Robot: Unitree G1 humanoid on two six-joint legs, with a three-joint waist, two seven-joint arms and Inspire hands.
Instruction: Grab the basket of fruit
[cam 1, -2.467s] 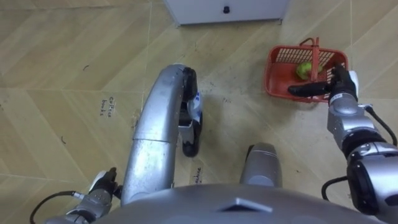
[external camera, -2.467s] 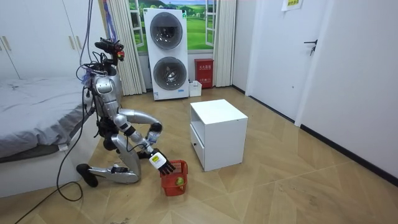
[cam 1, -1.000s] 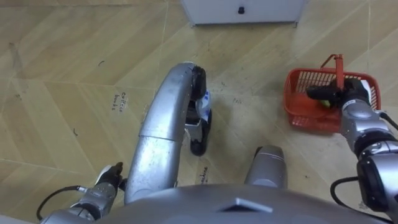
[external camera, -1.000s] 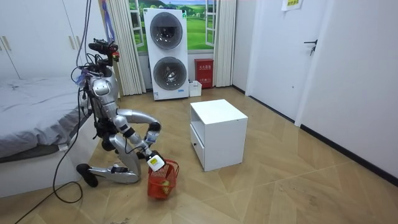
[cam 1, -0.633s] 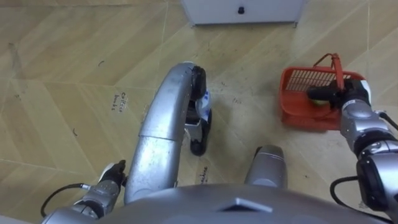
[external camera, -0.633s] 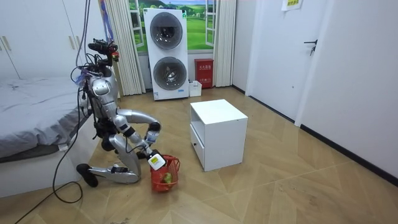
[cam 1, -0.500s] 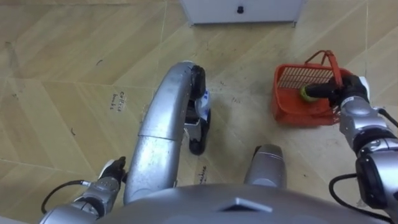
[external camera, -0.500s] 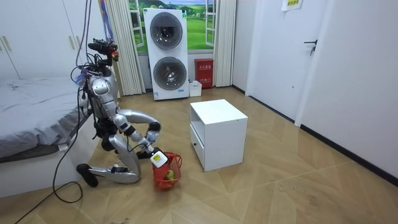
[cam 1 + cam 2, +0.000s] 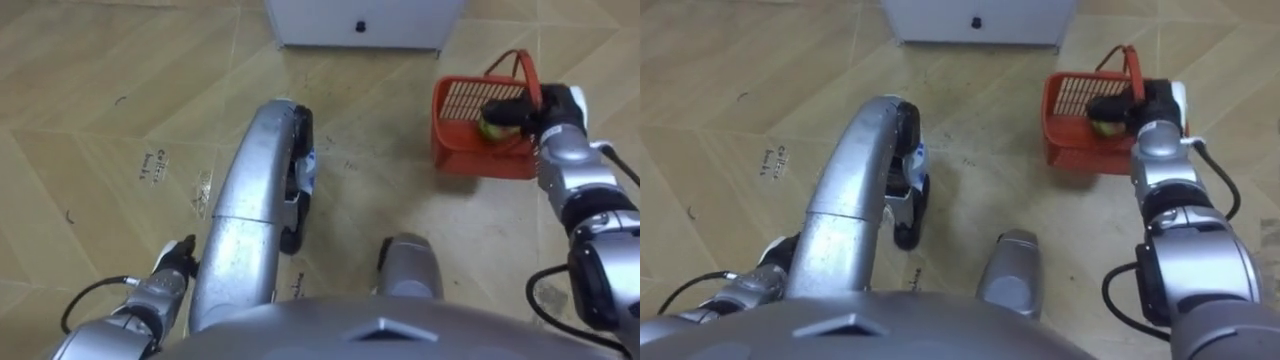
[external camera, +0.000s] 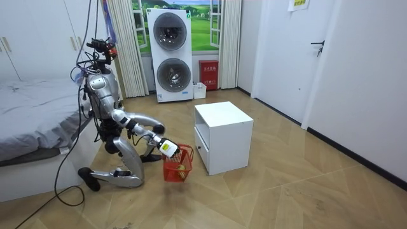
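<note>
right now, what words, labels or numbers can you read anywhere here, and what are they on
Nothing reads clearly.
The dark handwriting on the floor: too blurred to read.
The sign above the door: too small.
The red box beside the washers: print too small.
The red basket held by the right hand: no print.

The right robot hand [image 9: 1152, 100] grips the red fruit basket [image 9: 1068, 138] by its handle, green fruit [image 9: 1106, 126] inside.

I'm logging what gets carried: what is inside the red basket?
One green fruit lies in the red basket. The right hand, curled round the handle, covers part of the inside, so anything beneath it cannot be seen.
</note>
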